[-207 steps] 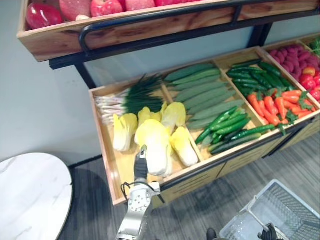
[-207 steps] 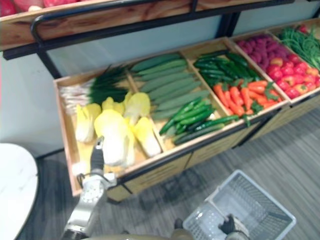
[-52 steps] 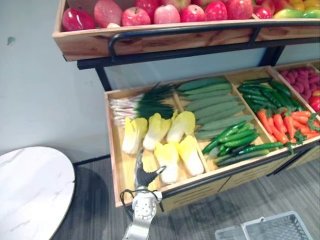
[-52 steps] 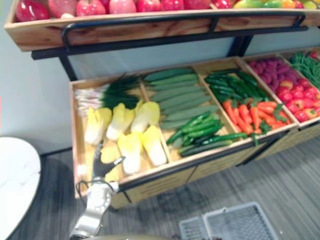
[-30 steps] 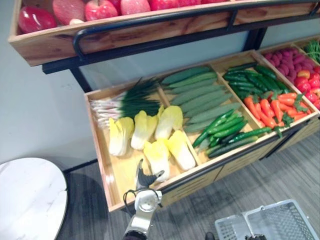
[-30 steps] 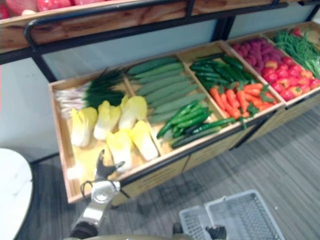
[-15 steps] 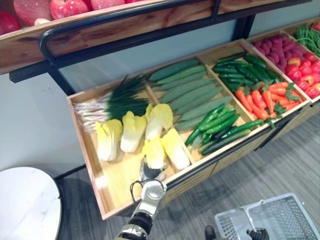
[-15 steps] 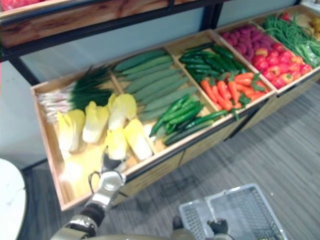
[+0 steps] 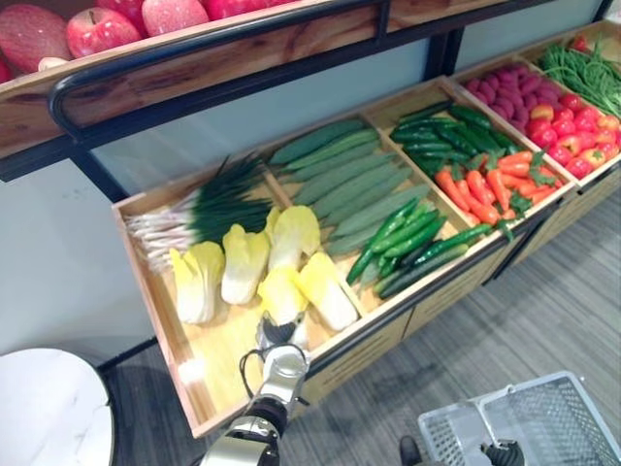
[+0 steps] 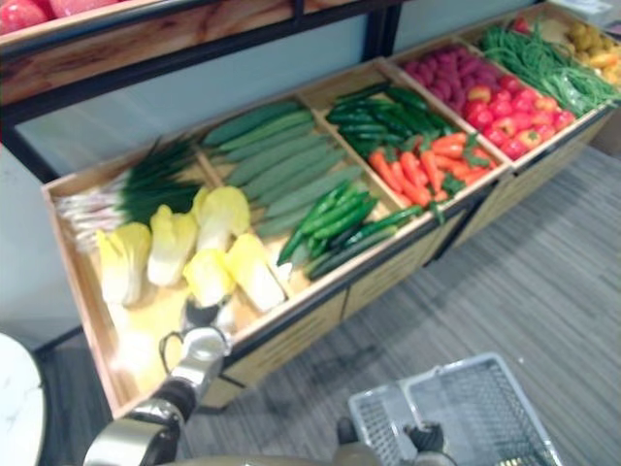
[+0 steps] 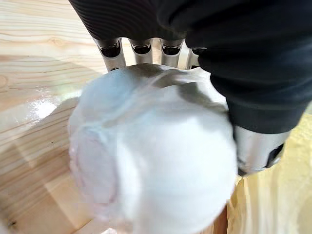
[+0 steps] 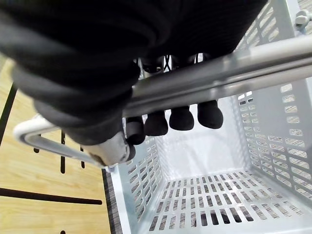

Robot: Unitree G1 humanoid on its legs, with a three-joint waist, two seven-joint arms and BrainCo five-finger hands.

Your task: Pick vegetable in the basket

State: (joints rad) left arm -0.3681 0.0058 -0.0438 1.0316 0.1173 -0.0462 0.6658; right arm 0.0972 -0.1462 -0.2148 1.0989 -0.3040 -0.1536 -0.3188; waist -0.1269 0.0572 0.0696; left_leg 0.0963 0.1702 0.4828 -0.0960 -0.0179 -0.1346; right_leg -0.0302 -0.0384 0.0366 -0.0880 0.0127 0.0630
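A wooden crate [image 9: 189, 383] holds several yellow napa cabbages. My left hand [image 9: 276, 334] is at the white stem end of the nearest cabbage [image 9: 280, 294]. In the left wrist view that white stem [image 11: 156, 161] sits between the fingers [image 11: 142, 49] and the thumb [image 11: 256, 148], which close round it. My right hand [image 12: 170, 117] is curled round the handle [image 12: 229, 75] of a grey plastic basket [image 9: 548, 413], low at the right over the floor. The basket holds nothing.
Spring onions [image 9: 209, 209] lie behind the cabbages. To the right are cucumbers [image 9: 340, 175], green peppers [image 9: 403, 238], carrots [image 9: 485, 189], red fruit [image 9: 548, 107] and green beans [image 9: 587, 73]. A shelf of apples [image 9: 97, 29] with a black rail overhangs the crates. A white round table [image 9: 49, 413] stands at the lower left.
The camera has shifted. My left hand, open with the thumb apart a second ago, has moved down to the nearest cabbage's stem and is closing on it. The right hand still holds the basket.
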